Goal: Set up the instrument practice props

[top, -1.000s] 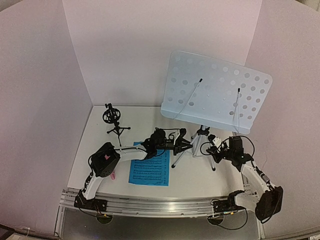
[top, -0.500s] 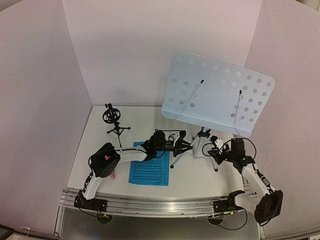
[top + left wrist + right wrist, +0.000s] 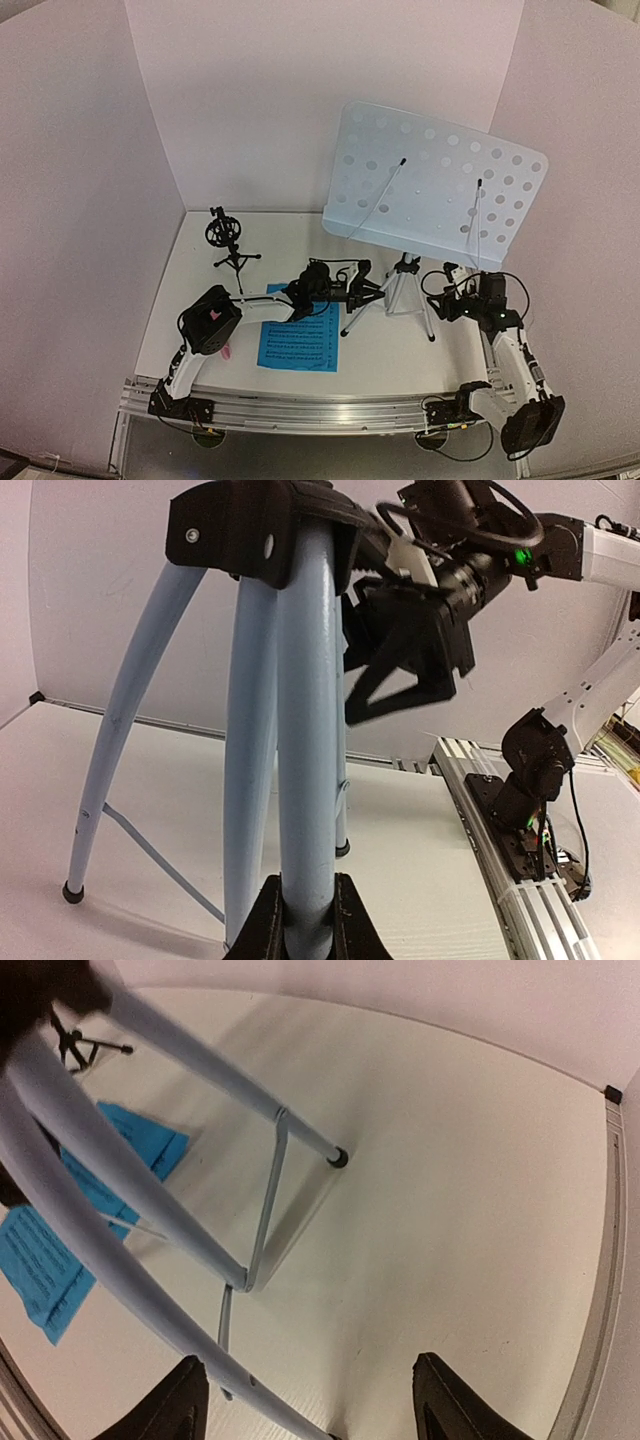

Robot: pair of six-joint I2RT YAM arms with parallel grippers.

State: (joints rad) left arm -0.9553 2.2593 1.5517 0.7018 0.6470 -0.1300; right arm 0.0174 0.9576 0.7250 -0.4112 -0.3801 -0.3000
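Top view first: the music stand is upright toward the back right of the table, with its pale holey desk up high and its tripod legs spread underneath. The left gripper reaches in from the left and is pinched narrow on one leg. The right gripper sits just right of the legs with its jaws apart, holding nothing. The blue sheet-music pages lie flat front-left of the stand, partly under the left arm. The black mic mount stands back left, well apart. A bit of the pink microphone peeks out by the left arm's elbow.

Left wrist cam: the left gripper is clamped tight around a pale blue leg. The right gripper hangs behind, splayed and empty.

Right wrist cam: the right gripper is spread wide over bare table. The stand's legs cross the upper left, with the blue pages and the mic mount beyond.
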